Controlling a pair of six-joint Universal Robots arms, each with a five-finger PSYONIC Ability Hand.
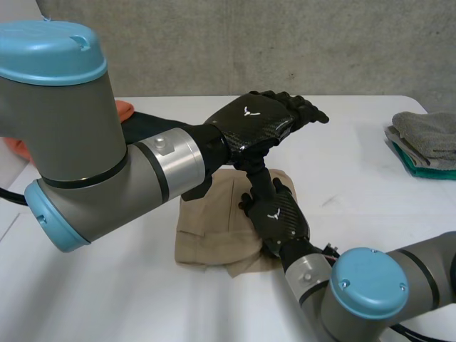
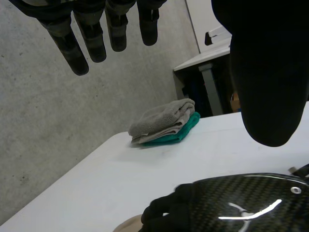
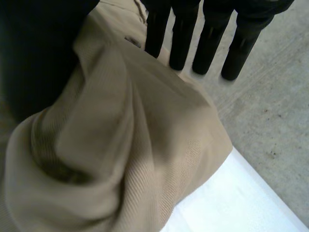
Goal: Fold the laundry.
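The white tabletop (image 1: 356,192) spans the head view, with a bare concrete wall behind it. The left arm (image 1: 71,142) reaches in from the near left and across the middle. The right arm (image 1: 370,285) comes in low from the near right. A beige garment (image 1: 214,228) lies folded into a rough rectangle at the middle of the tabletop, well back from the front edge, its near corner rumpled. The left hand (image 1: 260,121) hangs in the air above the garment's far edge, clear of the cloth. In its wrist view its fingers (image 2: 91,38) are straight and spread and the thumb stands apart, with nothing held. The right hand (image 1: 279,217) moves palm down on the right part of the garment. Its straight fingers (image 3: 181,34) point away from the robot toward the garment's far edge. In its wrist view the beige cloth is bunched in soft ridges under the palm and beside the thumb, and nothing shows the fingers curling round it, as the hand moves at the cloth with its fingers open. A small stack of folded towels (image 1: 426,142) sits at the far right of the tabletop, well apart from the garment, grey ones on top of a teal one. An orange item (image 1: 125,109) peeks out at the far left behind the left arm, just beside a dark cloth (image 1: 153,122).
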